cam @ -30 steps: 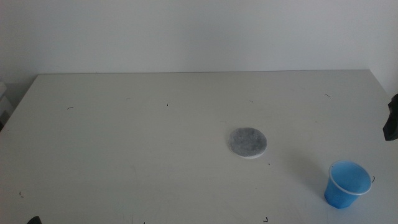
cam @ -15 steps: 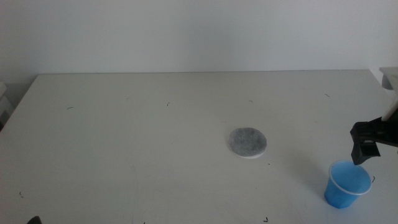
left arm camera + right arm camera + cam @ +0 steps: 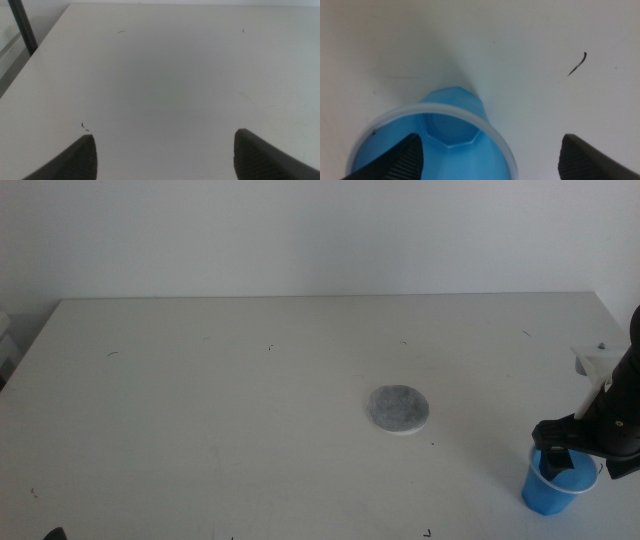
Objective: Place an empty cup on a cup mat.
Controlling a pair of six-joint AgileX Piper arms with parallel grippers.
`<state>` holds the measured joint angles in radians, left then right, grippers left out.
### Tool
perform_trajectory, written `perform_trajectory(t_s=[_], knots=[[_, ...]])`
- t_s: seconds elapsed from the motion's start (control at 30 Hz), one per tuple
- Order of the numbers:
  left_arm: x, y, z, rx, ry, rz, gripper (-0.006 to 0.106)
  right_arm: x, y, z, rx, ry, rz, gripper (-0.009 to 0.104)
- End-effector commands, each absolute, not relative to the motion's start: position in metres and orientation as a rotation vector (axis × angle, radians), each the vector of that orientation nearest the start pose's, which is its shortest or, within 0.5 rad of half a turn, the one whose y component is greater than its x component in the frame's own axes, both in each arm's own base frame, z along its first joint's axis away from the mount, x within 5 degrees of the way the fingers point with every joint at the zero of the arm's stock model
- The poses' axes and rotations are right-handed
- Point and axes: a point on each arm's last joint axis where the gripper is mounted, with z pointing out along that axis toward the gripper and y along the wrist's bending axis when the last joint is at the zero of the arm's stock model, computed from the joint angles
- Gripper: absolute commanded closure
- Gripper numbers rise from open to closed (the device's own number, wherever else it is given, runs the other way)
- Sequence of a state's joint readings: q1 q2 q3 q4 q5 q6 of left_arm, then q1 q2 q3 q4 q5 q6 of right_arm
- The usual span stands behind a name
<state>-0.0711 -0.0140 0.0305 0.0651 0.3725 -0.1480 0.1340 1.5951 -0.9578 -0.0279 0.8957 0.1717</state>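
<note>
The blue translucent cup [image 3: 541,494] stands upright and empty at the front right of the table [image 3: 200,410]. My right gripper [image 3: 556,457] has come in from the right and is at the cup's mouth. In the right wrist view the right gripper [image 3: 491,137] is open, with one jaw over the cup's [image 3: 445,130] opening and the other outside, so the pale rim lies between them. The grey round cup mat [image 3: 399,409] lies flat to the left of the cup, with nothing on it. My left gripper [image 3: 164,136] is open over bare table at the front left.
The white table carries only small dark marks [image 3: 577,63]. Its right edge [image 3: 618,320] runs close behind the right arm. A dark pole [image 3: 22,27] stands beyond the table's left edge in the left wrist view.
My right gripper has moved in from the right edge, down and leftward, to the cup's rim. The cup, the mat and the left arm have not moved.
</note>
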Motion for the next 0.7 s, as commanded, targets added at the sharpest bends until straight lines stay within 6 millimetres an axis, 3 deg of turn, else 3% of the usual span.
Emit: perform_trajectory(t_s=[0.0,0.13,0.47,0.5,0.67], knots=[[0.054,-0.002,0.178,-0.038,1.797,-0.101,-0.005,0.284,0.036,0.208,0.025,2.956,-0.003,0.01],[0.054,-0.002,0.178,-0.038,1.797,-0.101,-0.005,0.286,0.036,0.204,0.024,2.949,-0.001,0.024],[0.054,-0.002,0.178,-0.038,1.797,-0.101,-0.005,0.288,0.036,0.204,0.024,2.937,0.002,0.092],[0.054,-0.002,0.178,-0.038,1.797,-0.101,-0.005,0.288,0.036,0.204,0.025,2.936,0.004,0.096],[0.054,-0.002,0.178,-0.038,1.797,-0.101,-0.005,0.284,0.037,0.217,0.06,2.904,0.034,0.096]])
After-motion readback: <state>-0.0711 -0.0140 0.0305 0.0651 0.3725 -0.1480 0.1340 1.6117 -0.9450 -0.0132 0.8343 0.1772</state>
